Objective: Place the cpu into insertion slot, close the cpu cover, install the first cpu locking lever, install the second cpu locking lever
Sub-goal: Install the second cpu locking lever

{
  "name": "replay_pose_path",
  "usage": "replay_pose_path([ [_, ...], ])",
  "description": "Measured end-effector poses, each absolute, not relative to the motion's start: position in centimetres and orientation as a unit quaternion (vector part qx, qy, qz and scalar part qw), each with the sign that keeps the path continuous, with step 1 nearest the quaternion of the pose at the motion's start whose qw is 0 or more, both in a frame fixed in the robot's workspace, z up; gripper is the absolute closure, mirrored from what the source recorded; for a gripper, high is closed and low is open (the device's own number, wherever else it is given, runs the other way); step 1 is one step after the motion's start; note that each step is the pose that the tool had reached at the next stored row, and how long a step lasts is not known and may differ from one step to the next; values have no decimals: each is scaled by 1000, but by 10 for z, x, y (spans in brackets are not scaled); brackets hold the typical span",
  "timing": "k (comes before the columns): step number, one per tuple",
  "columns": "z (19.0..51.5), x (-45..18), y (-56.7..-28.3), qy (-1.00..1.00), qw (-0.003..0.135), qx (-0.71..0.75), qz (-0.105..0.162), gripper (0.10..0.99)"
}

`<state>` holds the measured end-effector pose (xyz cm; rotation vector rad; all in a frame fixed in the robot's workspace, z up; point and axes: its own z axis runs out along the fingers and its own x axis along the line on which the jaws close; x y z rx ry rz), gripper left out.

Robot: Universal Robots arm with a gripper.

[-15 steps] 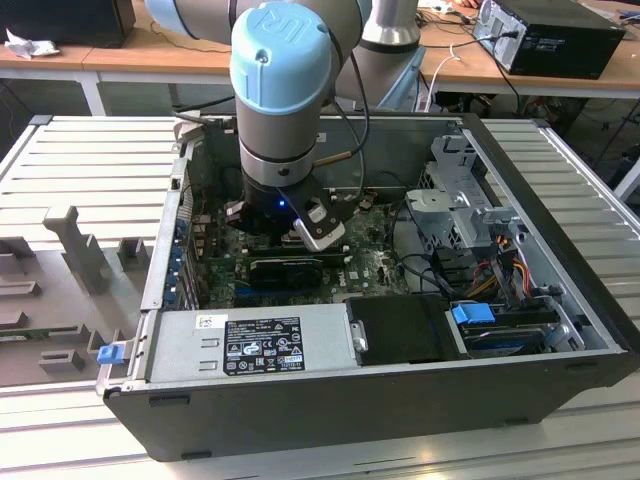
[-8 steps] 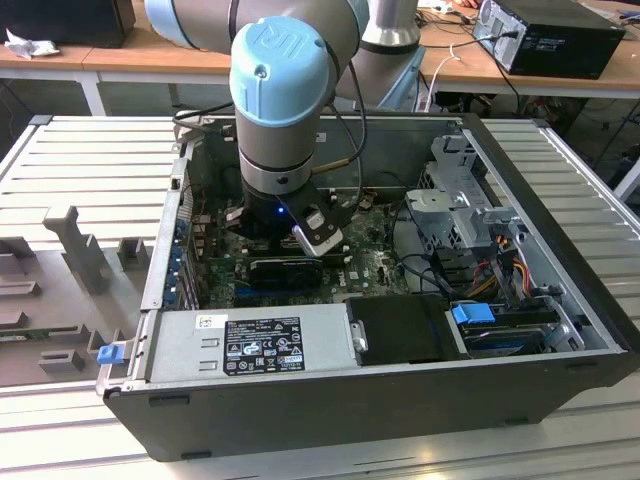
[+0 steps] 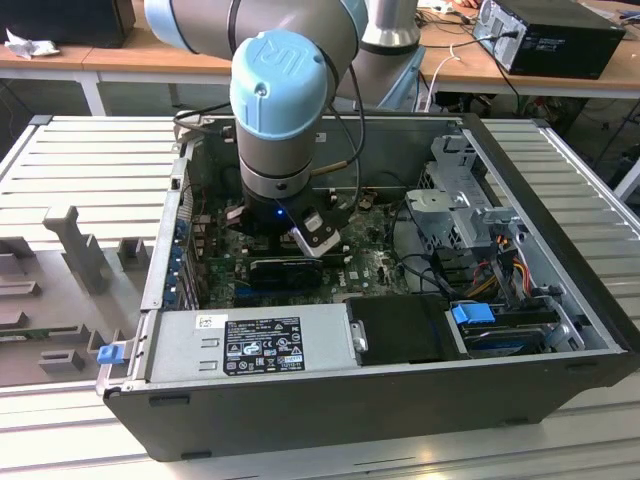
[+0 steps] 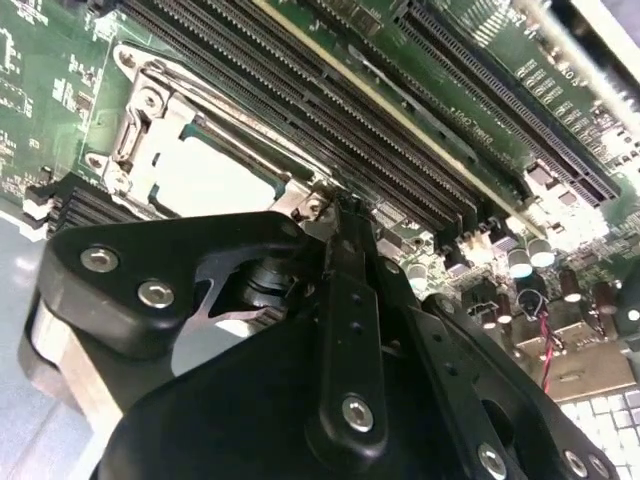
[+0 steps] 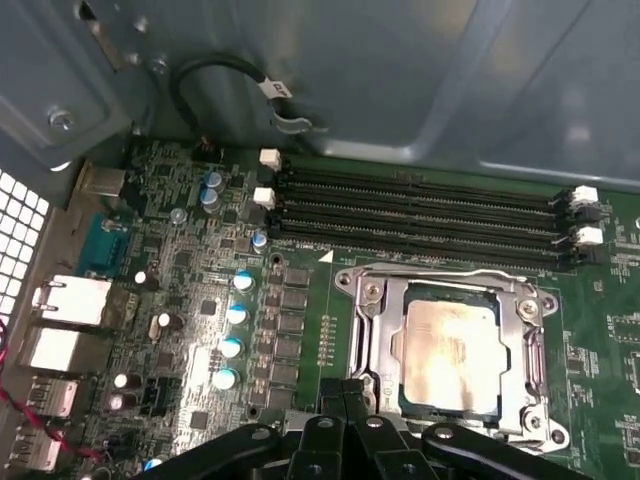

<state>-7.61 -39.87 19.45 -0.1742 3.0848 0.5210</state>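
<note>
Hovering my clenched, empty gripper (image 5: 345, 400) at the cpu cover (image 5: 450, 290), already down over the seated cpu (image 5: 450, 350).

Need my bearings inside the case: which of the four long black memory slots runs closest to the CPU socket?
The memory slot bordering the cpu cover is closest in the first wrist view; the other three lie beyond it, toward the case wall.

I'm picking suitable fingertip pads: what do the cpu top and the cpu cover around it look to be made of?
The cpu top looks like bare metal with a pale satin finish: it throws back a soft, diffuse glare. The cpu cover looks like thin stamped steel, bright and silvery, with sharp highlights along its bent edges; any plating cannot be told.
</note>
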Motion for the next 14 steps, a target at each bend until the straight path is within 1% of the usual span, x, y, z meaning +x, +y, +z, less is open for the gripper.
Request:
replay_pose_path([
  [11, 232, -76, -397, 985, 3, -55, 165, 980],
  [14, 235, -76, -397, 985, 3, -55, 165, 980],
])
